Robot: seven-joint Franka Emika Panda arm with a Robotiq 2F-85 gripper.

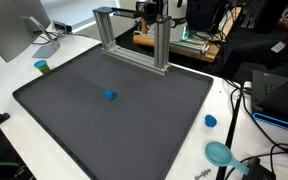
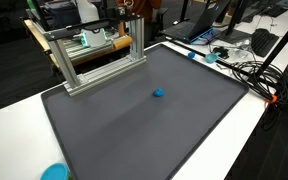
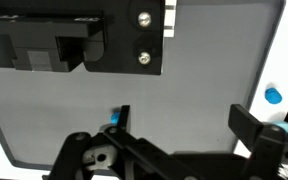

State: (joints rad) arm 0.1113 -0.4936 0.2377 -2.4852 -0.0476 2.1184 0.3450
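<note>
A small blue object [image 1: 110, 96] lies near the middle of a dark grey mat [image 1: 74, 120] and shows in both exterior views [image 2: 158, 94]. In the wrist view my gripper [image 3: 184, 122] is open and empty, well above the mat. The blue object [image 3: 114, 121] peeks out beside one finger, partly hidden by it. In both exterior views I can't make out the gripper's jaws.
The aluminium frame [image 2: 94, 55] stands on the mat's far edge. On the white table are a rounded blue object [image 1: 211, 121], a teal scoop [image 1: 219, 153], a green cup [image 1: 42, 67], a monitor [image 1: 9, 30] and cables [image 2: 249, 72].
</note>
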